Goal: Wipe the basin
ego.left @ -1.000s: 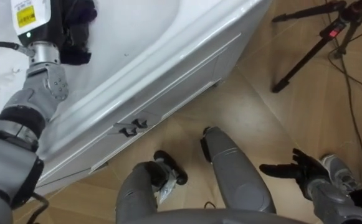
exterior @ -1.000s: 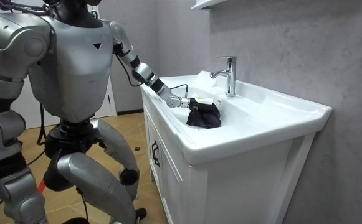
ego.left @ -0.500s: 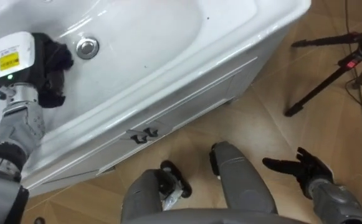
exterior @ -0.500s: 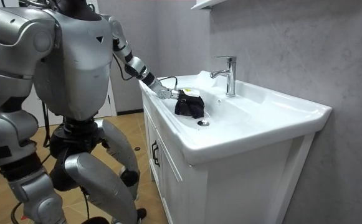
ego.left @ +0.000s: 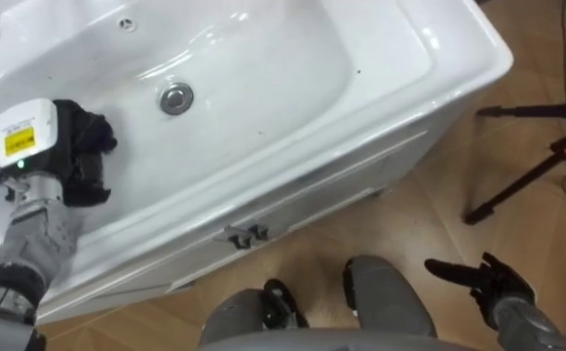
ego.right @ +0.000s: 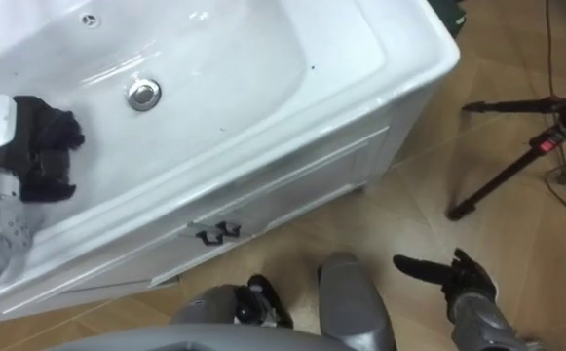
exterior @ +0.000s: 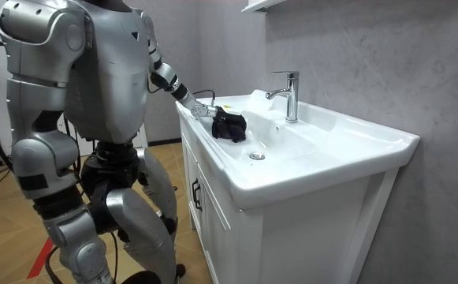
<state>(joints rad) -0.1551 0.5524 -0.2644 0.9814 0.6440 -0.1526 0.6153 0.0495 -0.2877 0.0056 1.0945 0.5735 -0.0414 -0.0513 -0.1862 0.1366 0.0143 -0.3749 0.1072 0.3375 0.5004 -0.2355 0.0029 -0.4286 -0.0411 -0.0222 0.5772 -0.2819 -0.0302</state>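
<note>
The white basin (ego.left: 263, 58) sits in a white vanity, with its drain (ego.left: 175, 97) near the middle of the bowl. My left hand (ego.left: 29, 136) rests on the bowl's left slope, shut on a dark cloth (ego.left: 90, 151) that is bunched against the porcelain left of the drain. In the room view the cloth (exterior: 229, 125) lies at the bowl's near end, with the hand (exterior: 203, 111) to the left of it and the chrome tap (exterior: 290, 95) farther back. My right hand (ego.left: 482, 283) hangs low over the wooden floor, its fingers spread and holding nothing.
The vanity's front has small dark door handles (ego.left: 246, 234) below the basin rim. A black tripod (ego.left: 536, 166) stands on the floor to the right. I stand close to the vanity's front corner, with a grey wall behind the basin.
My left hand has dragged the cloth across the bowl from beside the drain to the left end. The eye views shifted to take in more of the basin.
</note>
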